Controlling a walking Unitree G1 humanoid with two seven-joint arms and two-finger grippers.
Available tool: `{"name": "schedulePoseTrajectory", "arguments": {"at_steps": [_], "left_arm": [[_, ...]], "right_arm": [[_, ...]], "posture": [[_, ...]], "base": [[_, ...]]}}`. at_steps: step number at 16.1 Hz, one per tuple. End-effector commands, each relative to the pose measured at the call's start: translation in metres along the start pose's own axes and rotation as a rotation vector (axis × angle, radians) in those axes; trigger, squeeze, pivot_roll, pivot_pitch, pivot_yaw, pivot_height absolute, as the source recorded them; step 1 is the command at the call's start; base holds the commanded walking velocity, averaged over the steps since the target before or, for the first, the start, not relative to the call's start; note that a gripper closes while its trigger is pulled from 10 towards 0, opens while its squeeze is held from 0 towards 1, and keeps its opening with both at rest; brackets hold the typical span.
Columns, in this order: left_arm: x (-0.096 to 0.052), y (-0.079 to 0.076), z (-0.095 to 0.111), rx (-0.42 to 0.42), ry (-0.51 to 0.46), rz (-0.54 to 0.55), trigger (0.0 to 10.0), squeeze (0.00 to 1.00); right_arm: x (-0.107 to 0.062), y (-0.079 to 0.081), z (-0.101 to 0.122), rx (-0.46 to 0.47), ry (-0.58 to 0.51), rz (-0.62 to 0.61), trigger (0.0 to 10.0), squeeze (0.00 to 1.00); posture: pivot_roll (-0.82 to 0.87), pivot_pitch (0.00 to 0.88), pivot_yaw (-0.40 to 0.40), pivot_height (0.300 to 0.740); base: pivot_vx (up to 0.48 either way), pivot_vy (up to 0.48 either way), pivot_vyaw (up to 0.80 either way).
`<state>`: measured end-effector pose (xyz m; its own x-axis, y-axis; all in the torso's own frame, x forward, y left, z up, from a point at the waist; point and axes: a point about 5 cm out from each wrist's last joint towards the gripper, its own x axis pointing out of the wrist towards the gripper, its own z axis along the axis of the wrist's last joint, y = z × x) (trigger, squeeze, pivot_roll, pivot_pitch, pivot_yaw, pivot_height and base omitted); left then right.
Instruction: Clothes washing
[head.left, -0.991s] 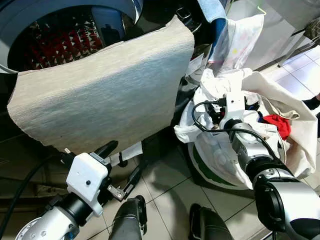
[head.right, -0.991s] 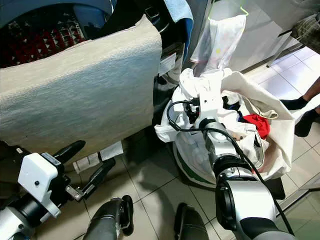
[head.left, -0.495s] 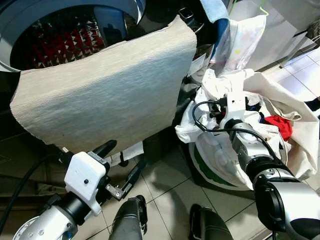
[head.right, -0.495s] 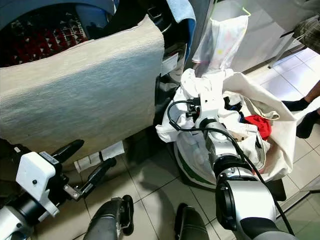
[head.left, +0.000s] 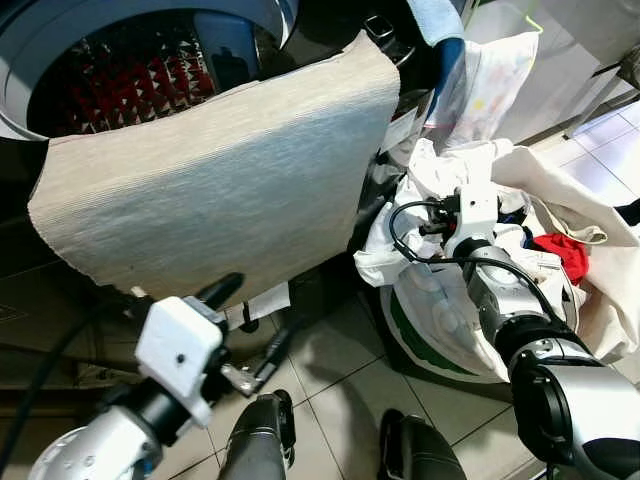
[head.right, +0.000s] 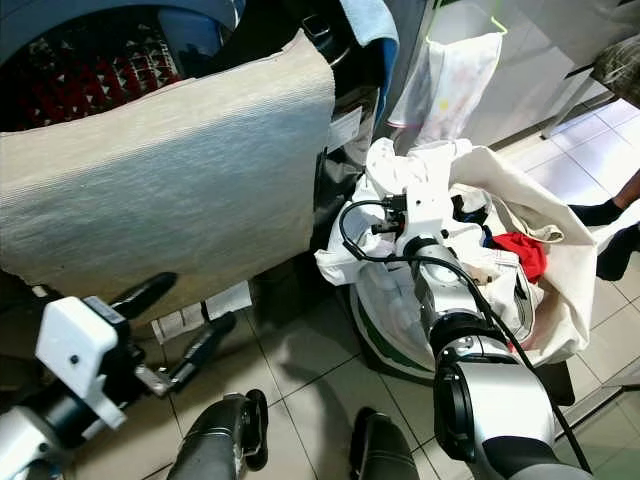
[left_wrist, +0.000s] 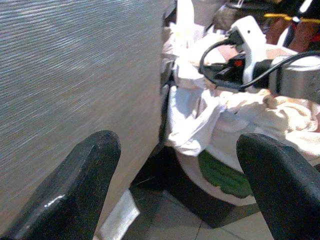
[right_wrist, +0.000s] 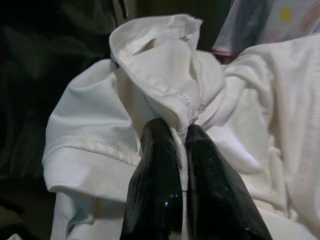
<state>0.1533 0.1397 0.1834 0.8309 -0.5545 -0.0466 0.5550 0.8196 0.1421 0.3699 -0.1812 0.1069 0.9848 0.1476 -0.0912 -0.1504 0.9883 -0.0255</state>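
While I look down from the head camera, my two dark feet (head.left: 330, 445) stand on the tiled floor (head.left: 330, 360). Closest in, my left end effector (head.left: 245, 325) hangs low on my left with its two black fingers (left_wrist: 75, 187) spread wide apart and nothing between them, just below the hanging edge of a big grey ribbed cloth (head.left: 215, 175). Slightly blurred there. That cloth drapes down from the washing machine (head.left: 60, 30) rim and covers its front; behind its top edge I see the open drum with a red and black patterned item (head.left: 130, 75) inside.

To my right, my right end effector (right_wrist: 180, 145) is reached into the white laundry bag (head.left: 440, 320) sitting on the floor beside the machine. Its fingers are pinched together on a bunched fold of a white garment (right_wrist: 165, 95) at the top of the bag. A red garment (head.left: 560, 250) lies deeper in the bag, further right. Beyond that, a pale printed cloth (head.left: 485, 80) hangs upright, with a blue towel (head.left: 435, 20) above it near the machine's corner.
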Motion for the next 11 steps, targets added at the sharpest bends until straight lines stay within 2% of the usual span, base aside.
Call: {"name": "schedulePoseTrajectory", "arguments": {"at_steps": [1,3,7,9,10,11], "left_arm": [[0.001,-0.004,-0.002,0.003,0.003,-0.011,10.0,0.00],[0.007,-0.003,-0.006,0.004,-0.011,-0.027,10.0,0.00],[0.020,0.011,-0.020,0.022,-0.029,-0.015,10.0,0.00],[0.034,0.018,-0.025,0.030,-0.057,-0.010,10.0,0.00],[0.047,0.021,-0.026,0.036,-0.097,-0.009,10.0,0.00],[0.054,0.024,-0.024,0.041,-0.128,-0.007,10.0,0.00]], "right_arm": [[-0.005,-0.008,-0.003,0.026,-0.031,-0.043,0.0,0.00],[-0.009,-0.013,0.002,0.033,-0.100,-0.062,0.0,0.00],[-0.020,-0.025,0.022,-0.021,-0.248,-0.045,0.0,0.00],[-0.031,-0.033,0.051,-0.087,-0.345,0.023,0.0,0.00],[-0.046,-0.039,0.084,-0.130,-0.440,0.093,0.0,0.00],[-0.060,-0.043,0.114,-0.131,-0.527,0.120,0.0,0.00]], "posture": [[0.21,0.245,0.013,0.719],[0.18,0.202,-0.004,0.719],[0.08,0.103,-0.017,0.719],[0.02,0.058,-0.011,0.719],[0.00,0.023,-0.007,0.719],[-0.01,0.007,-0.001,0.719]], "base": [[0.000,0.000,0.00],[0.000,0.000,0.00],[0.000,0.000,0.00],[0.000,0.000,0.00],[0.000,0.000,0.00],[0.000,0.000,0.00]]}}
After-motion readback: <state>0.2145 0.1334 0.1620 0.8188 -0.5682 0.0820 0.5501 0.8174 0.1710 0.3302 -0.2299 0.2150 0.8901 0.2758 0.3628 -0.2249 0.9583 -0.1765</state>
